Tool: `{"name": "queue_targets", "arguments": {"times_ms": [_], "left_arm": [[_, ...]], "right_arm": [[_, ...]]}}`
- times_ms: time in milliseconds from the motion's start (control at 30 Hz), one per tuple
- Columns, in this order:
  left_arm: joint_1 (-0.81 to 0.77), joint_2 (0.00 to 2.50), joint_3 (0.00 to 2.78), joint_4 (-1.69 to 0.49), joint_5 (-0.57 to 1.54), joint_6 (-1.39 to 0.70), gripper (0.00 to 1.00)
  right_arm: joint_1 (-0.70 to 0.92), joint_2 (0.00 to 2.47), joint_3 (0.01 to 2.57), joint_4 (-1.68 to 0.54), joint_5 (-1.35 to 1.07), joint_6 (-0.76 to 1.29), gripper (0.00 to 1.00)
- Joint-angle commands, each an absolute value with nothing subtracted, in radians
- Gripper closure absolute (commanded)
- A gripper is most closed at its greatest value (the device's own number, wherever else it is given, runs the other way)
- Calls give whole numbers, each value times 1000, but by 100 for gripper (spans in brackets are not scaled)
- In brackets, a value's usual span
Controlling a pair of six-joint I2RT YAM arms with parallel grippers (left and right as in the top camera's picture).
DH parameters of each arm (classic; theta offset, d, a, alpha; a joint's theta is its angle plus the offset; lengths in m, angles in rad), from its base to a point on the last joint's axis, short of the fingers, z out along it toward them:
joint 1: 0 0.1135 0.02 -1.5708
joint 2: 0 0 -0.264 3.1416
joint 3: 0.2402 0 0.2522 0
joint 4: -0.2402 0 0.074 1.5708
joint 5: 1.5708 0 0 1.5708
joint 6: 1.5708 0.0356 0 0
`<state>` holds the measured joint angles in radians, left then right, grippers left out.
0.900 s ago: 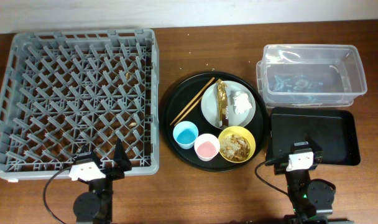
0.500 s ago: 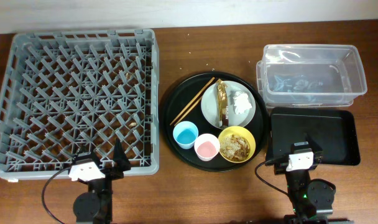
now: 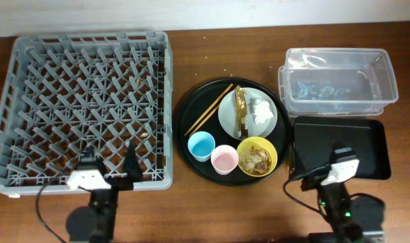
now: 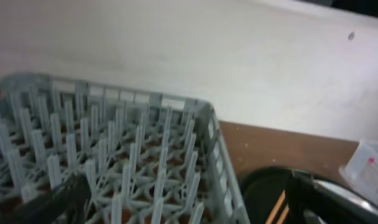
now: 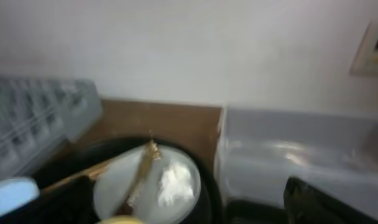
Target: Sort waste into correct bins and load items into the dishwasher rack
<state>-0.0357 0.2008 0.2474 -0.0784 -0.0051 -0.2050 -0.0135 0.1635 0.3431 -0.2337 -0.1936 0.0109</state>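
Observation:
The grey dishwasher rack [image 3: 30, 101] fills the left; its corner shows in the left wrist view [image 4: 214, 143]. On the round black tray [image 3: 188, 111] lie the pale plate [image 3: 228, 118] with white napkin [image 3: 262, 111] and brownish-gold scrap [image 3: 241, 111], two chopsticks [image 3: 208, 111], blue cup [image 3: 201, 145], pink cup [image 3: 224, 160] and yellow bowl [image 3: 272, 150] of beige leftovers [image 3: 256, 158]. The clear tub [image 3: 387, 74] and shallow black tray [image 3: 367, 145] stand at the right. My left gripper [image 3: 109, 160] [image 4: 189, 202] is open at the rack's near edge. My right gripper [image 3: 340, 154] [image 5: 189, 199] is open over the black tray's near side.
The right wrist view shows the plate [image 5: 114, 186], napkin [image 5: 175, 183], scrap [image 5: 142, 171] and clear tub [image 5: 288, 155] ahead, with a white wall behind. Small crumbs lie on the brown table [image 3: 191, 54] between the rack and the round tray.
The left wrist has risen slightly and so has the right wrist. The objects on the table have not moved.

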Motion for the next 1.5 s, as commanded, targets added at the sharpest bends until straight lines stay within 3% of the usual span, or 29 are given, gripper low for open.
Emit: {"name": "queue_targets", "arguments": {"times_ms": [0,100,167,267,333,367,433,567,633,667,700,800,900,1000,1067,1167,1233,1267,1333,1400,1467], "left_arm": [[-30,590,614,-269,52,-192,1],[-30,1010,1089,-614,179,-193,1],[-30,1163,1275,-754,251,-193,1],[-30,1257,1330,-779,326,-193,1],[-30,1279,1329,-781,325,-192,1],[-30,1286,1329,-781,326,-193,1],[-30,1290,1329,-781,326,-192,1],[-30,1290,1329,-781,326,-193,1],[-30,1290,1329,-781,325,-193,1],[-30,1290,1329,-781,325,-193,1],[-30,1290,1329,-781,326,-192,1],[-30,1290,1329,-781,325,-193,1],[-30,1290,1329,-781,326,-192,1],[-30,1290,1329,-781,325,-192,1],[-30,1290,1329,-781,326,-193,1],[-30,1290,1329,-781,326,-192,1],[-30,1290,1329,-781,326,-193,1],[-30,1290,1329,-781,326,-192,1],[-30,1290,1329,-781,326,-193,1],[-30,1290,1329,-781,326,-193,1],[-30,1290,1329,-781,326,-192,1]], "right_arm": [[-20,463,675,-472,-244,43,1],[-20,955,1203,-890,-279,43,1],[-20,1186,1470,-1049,-327,43,2],[-15,1407,1582,-1001,-629,65,2],[70,1541,1582,-1016,-586,65,3],[154,1641,1582,-1015,-469,74,17],[261,1837,1582,-979,-170,218,29],[288,2109,1582,-864,-141,321,44],[288,2150,1582,-851,-184,320,66],[288,2139,1586,-854,-193,319,85],[281,2107,1607,-866,-209,319,96],[214,1947,1689,-917,-240,320,96],[34,1795,1711,-897,-247,538,96],[-163,1859,1709,-785,-176,759,96],[-193,1908,1709,-736,-168,744,46],[-223,1884,1744,-672,-293,627,42],[-140,1811,1748,-802,-425,418,42],[-39,1807,1748,-952,-378,300,42],[131,1835,1703,-1045,-192,240,41],[284,1885,1608,-973,53,255,39],[311,1952,1507,-811,230,331,37]]}}
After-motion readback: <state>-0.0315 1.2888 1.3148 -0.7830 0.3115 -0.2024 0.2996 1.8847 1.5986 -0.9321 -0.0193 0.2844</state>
